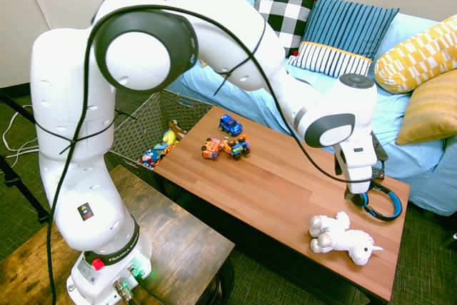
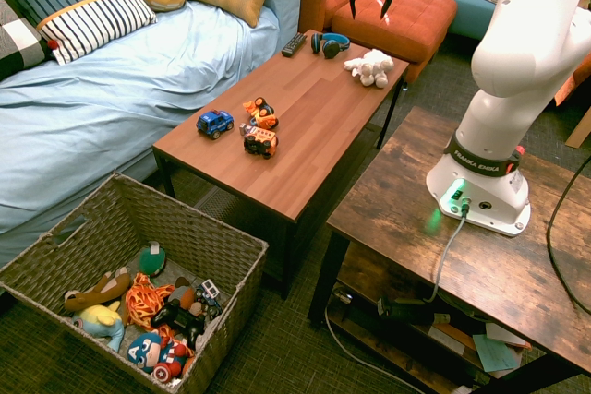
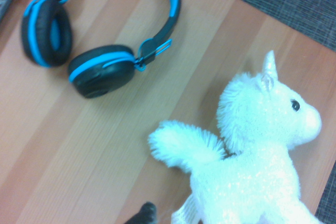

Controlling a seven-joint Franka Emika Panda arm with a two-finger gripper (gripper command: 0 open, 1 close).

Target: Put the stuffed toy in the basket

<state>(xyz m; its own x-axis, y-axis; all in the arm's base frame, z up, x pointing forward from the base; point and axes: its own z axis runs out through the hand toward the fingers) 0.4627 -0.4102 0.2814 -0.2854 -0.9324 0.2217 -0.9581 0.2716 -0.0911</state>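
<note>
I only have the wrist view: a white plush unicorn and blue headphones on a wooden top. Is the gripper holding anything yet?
Observer: No. The gripper hangs open above the table's far end, with the stuffed toy lying free on the table below it.
Operator: Where is the basket? I can't see it.
Observer: The basket sits on the floor off the opposite end of the table, by the sofa.
Operator: Is it empty?
Observer: No, several toys already lie at its bottom.
Operator: Anything on the table between here and there?
Observer: A few small toy cars stand near the basket end.
</note>
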